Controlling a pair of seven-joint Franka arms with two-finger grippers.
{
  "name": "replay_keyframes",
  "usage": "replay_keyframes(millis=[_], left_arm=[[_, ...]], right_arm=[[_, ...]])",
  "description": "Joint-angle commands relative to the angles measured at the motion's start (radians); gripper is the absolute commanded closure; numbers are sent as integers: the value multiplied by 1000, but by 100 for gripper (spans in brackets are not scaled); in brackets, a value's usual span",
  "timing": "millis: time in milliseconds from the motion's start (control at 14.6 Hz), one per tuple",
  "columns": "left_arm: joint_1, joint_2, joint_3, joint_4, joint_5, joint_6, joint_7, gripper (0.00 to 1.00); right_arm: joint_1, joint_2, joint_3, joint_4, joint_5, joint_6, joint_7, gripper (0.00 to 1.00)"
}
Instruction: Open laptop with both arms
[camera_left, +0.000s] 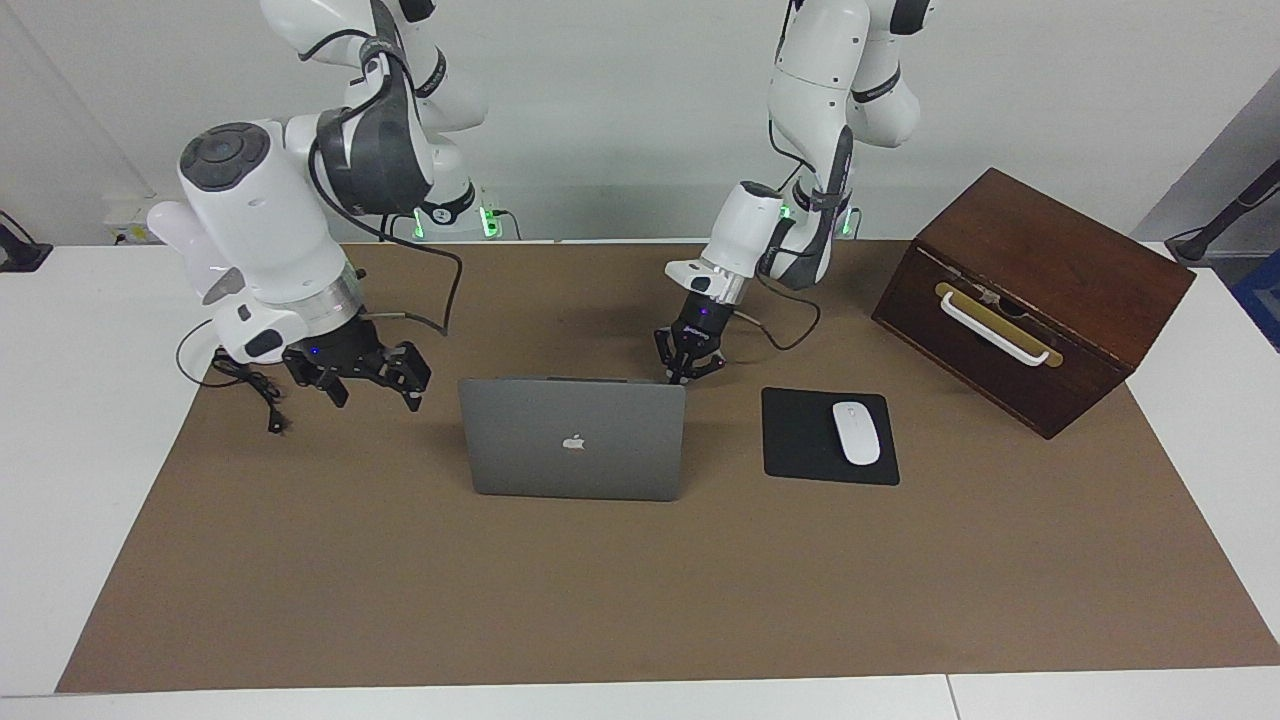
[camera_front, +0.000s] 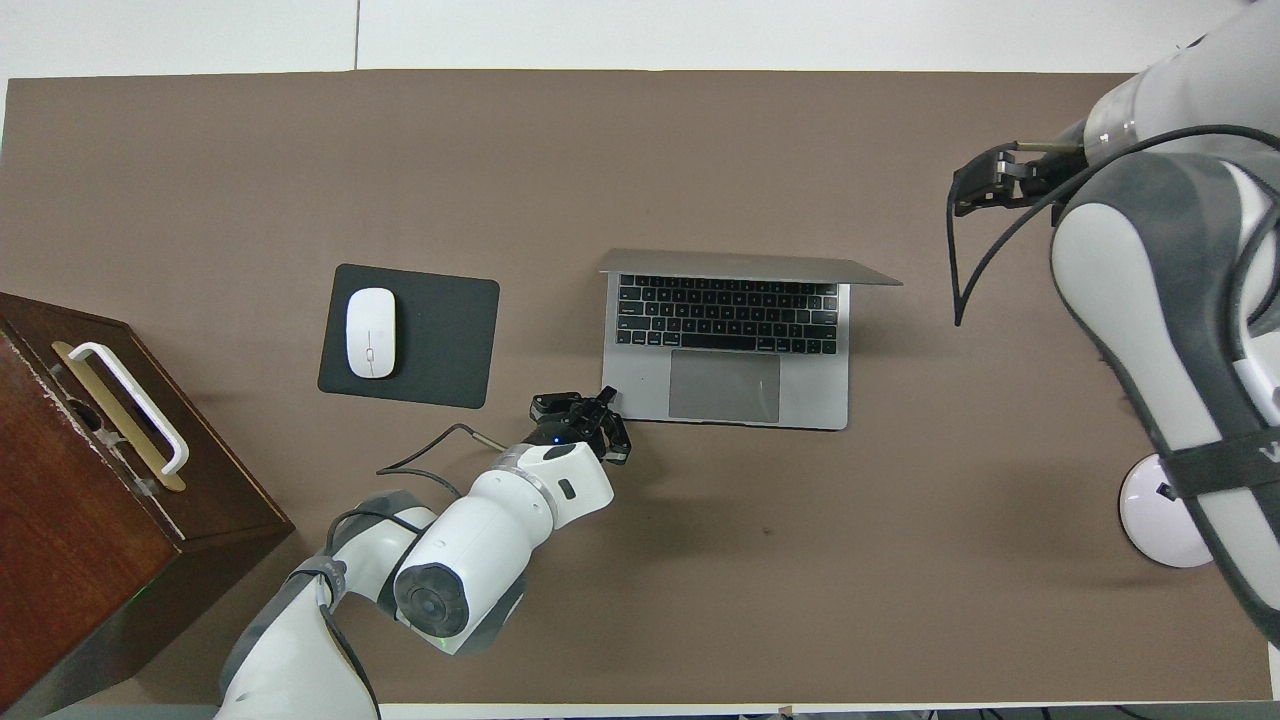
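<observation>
The silver-grey laptop (camera_left: 575, 440) stands open mid-table, its lid upright with the logo facing away from the robots. Its keyboard (camera_front: 727, 312) shows in the overhead view. My left gripper (camera_left: 688, 374) is shut, its tips resting on the corner of the laptop's base (camera_front: 740, 390) nearest the robots, toward the mouse pad. My right gripper (camera_left: 375, 393) hangs open and holds nothing. It is over the brown mat beside the laptop, toward the right arm's end of the table, apart from the lid. From overhead, the right gripper (camera_front: 975, 187) is well off the lid's corner.
A black mouse pad (camera_left: 800, 440) with a white mouse (camera_left: 856, 432) lies beside the laptop toward the left arm's end. A dark wooden box (camera_left: 1030, 300) with a white handle stands past it. A white desk lamp's base (camera_front: 1160, 500) and black cable (camera_left: 250, 390) sit under the right arm.
</observation>
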Motion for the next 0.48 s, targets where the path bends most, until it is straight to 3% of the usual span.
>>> replay_keyframes(millis=[0,411], left_arm=[[0,35,-1,23,0,9,-7,100],[0,35,-1,23,0,9,-50,100]], right_arm=[[-66,-15,10,48,-40,-76,-149,0],[-126,-87,10,46,-70,-139,-290,0]])
